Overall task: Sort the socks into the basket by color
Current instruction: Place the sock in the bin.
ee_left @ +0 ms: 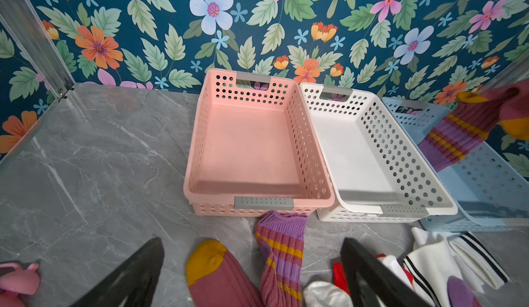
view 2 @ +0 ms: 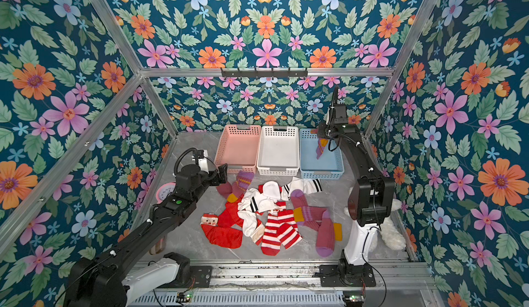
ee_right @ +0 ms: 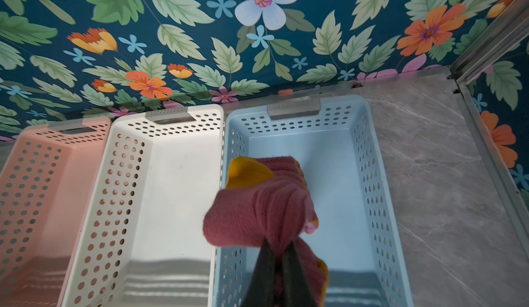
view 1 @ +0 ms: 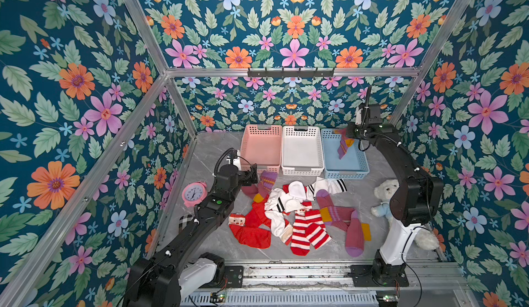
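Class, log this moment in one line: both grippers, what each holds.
left gripper open, empty | right gripper shut on maroon sock over blue basket | other socks on table

socks [view 1: 300,228] heaped centre, bare tabletop [view 1: 206,148] around

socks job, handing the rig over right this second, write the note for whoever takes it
Right gripper: shut on the maroon sock, which dangles over the blue basket.
Left gripper: open, empty, above a second maroon sock in front of the pink basket.
Done: nothing released yet; pink basket and white basket are empty.
Left: drop the held sock, then sort the pile on the table: red, red-and-white striped, white with black bands, maroon. Leave the bear and clock.
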You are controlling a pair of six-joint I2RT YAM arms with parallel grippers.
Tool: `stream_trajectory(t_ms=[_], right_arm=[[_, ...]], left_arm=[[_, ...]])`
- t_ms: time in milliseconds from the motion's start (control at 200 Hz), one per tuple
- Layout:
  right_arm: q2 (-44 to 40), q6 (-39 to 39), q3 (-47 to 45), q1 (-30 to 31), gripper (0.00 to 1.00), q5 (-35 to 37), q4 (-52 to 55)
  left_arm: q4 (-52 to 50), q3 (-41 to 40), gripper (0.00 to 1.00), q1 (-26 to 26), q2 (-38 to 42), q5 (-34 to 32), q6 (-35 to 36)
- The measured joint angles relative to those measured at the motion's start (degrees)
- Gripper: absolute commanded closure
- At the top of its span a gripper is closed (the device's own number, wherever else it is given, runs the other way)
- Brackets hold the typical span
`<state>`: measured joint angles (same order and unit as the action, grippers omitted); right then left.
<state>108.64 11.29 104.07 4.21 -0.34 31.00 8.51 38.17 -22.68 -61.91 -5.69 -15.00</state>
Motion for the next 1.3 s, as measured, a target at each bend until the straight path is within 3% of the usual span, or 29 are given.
stream_trajectory(t_ms=[535, 755, 1035, 1300], right_arm=[[0.4, 5.4, -15.9, 0.1, 1.00, -8.3, -5.7], [2.4, 7.1, -17.2, 0.2, 1.00, -10.5, -6.6], [2.6, 7.8, -17.5, 0.2, 0.60, -11.9, -5.7], [-4.3, 7.8, -20.2, 0.9, 0.54, -12.5, -5.6]], left_arm=[[2.3, -0.6, 0.01, -0.6, -2.8, 5.7, -0.1], [3.4, -1.0, 0.01, -1.0, -2.9, 6.6, -1.1], [4.3, -0.8, 0.01, -1.9, -3.9, 7.1, -1.4], [5.6, -0.6, 0.01, -2.6, -5.8, 7.3, -1.5]])
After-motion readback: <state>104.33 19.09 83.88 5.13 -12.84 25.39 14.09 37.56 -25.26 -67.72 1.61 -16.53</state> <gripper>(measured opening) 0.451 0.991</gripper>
